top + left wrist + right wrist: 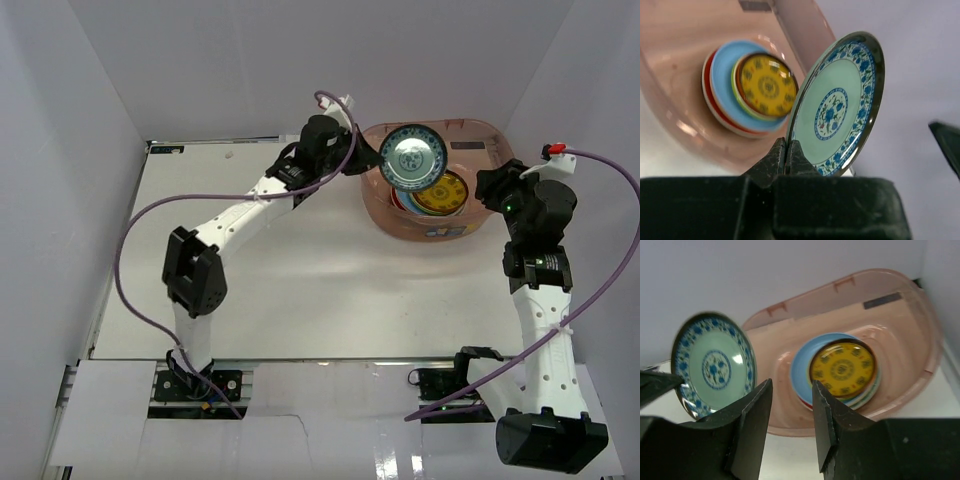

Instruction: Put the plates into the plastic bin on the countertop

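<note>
White countertop (300, 290) across the middle of the top view. Toward its far right, resting flat on it, the translucent pinkish plastic bin (900, 330). Inside the bin, on its floor, a stack of plates (437, 195): amber patterned plate (842, 369) on top, lime green rim (735, 87) just under it, then light blue plate (801, 365), with a red edge (706, 92) lowest of those showing; any others not told apart. Over the left part of the bin and clear of the stack, the white-blue patterned plate (412, 156), tilted steeply on edge, patterned face in view of all three cameras. Pinched at its left rim by the left gripper (786, 150), fingers closed tight on the plate. Just right of the bin, the right gripper (791, 387), fingers parted at a moderate gap, holding nothing.
</note>
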